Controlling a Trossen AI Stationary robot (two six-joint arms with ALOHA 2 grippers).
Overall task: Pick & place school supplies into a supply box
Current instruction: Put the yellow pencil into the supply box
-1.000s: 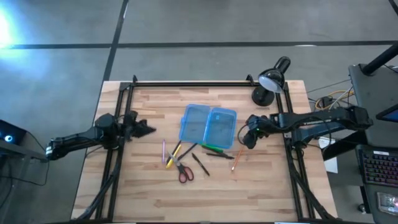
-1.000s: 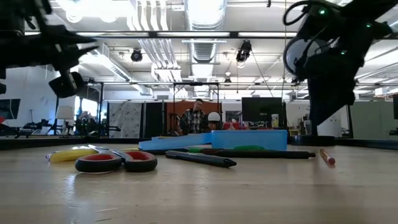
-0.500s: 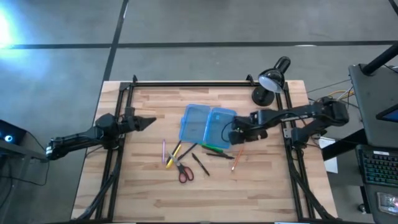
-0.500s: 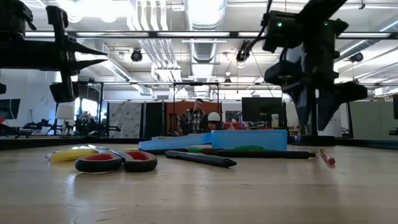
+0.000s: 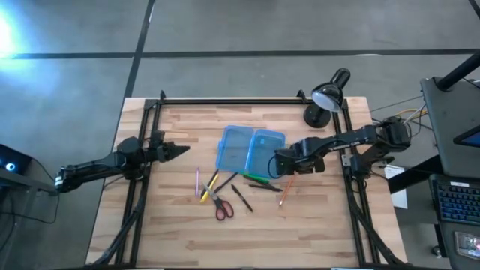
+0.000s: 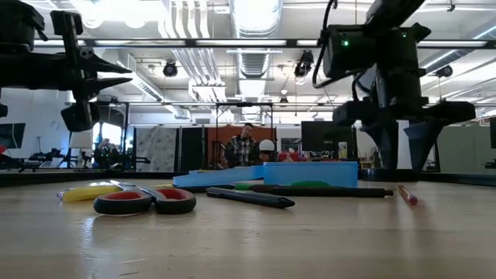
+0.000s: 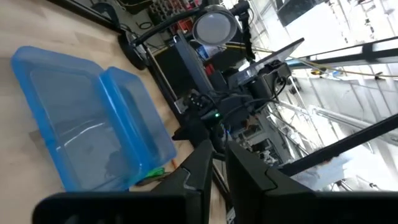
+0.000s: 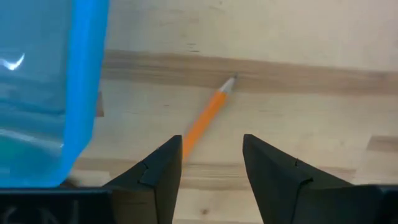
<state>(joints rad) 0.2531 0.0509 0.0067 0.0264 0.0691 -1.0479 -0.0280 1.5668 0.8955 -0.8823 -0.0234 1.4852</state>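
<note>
The right gripper (image 5: 283, 166) sits right of centre in the overhead picture, just past the right edge of the blue supply box (image 5: 250, 152), and its fingers stand apart with nothing between them. Its own camera looks straight down on the orange pencil (image 8: 207, 116), which lies bare on the wooden surface (image 5: 315, 225), running from between the fingers up toward the middle of that frame, tip pointing away. From above, the same pencil (image 5: 286, 190) lies slanted just below the gripper, lower right of the box.

To my eye that pencil is the thing being lined up. It looks light, stiff and thin, so weight is no worry; rolling is. Lying flat on smooth wood, it will likely skitter or spin if one finger touches first. I'd take it across the middle of the shaft, fingers either side and square to its length, low enough to reach the wood.

The box lies open in two shallow halves at centre frame, and as far as I can tell holds nothing yet. Below it are the other supplies: a green pen (image 5: 259, 179) close against its lower edge, a black pen (image 5: 241, 198), a yellow pen (image 5: 209, 186), a pink pen (image 5: 197, 182) and the red-handled scissors (image 5: 220, 206).

The left gripper (image 5: 180, 150) hovers at mid-left, well apart from everything, fingers nearly together and holding nothing.
</note>
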